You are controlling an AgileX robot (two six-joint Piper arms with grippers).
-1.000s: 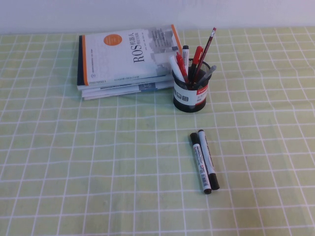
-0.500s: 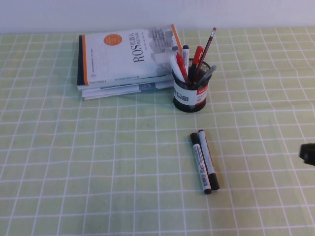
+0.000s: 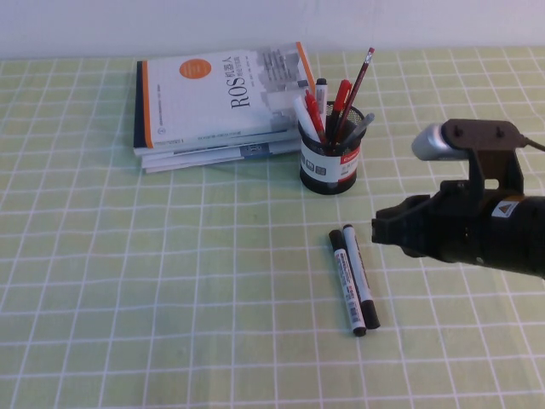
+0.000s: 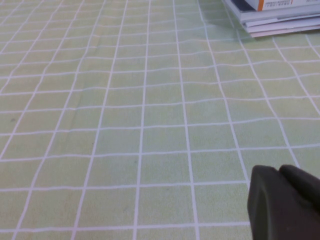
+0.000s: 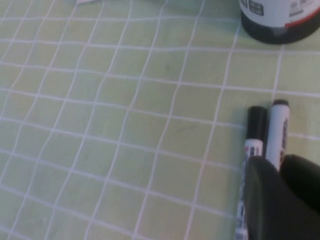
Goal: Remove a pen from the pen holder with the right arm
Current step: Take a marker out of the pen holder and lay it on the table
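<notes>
Black pen holder point(image 3: 330, 170): standing near desk's point(image 3: 170, 298) far edge, pens point(image 3: 341, 100) inside.
Right gripper point(image 3: 381, 228): hovering by right edge, jaws together, empty.
Left gripper point(image 4: 279, 171): idling over desk, jaws together.
Progress: grasping, lifting remaining.

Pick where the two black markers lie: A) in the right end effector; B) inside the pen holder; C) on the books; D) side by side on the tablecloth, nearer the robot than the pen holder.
D: the markers lie on the tablecloth, apart from the pen holder; the right end effector hangs to their right; the left end effector shows only in its wrist view, above the cloth.
</notes>
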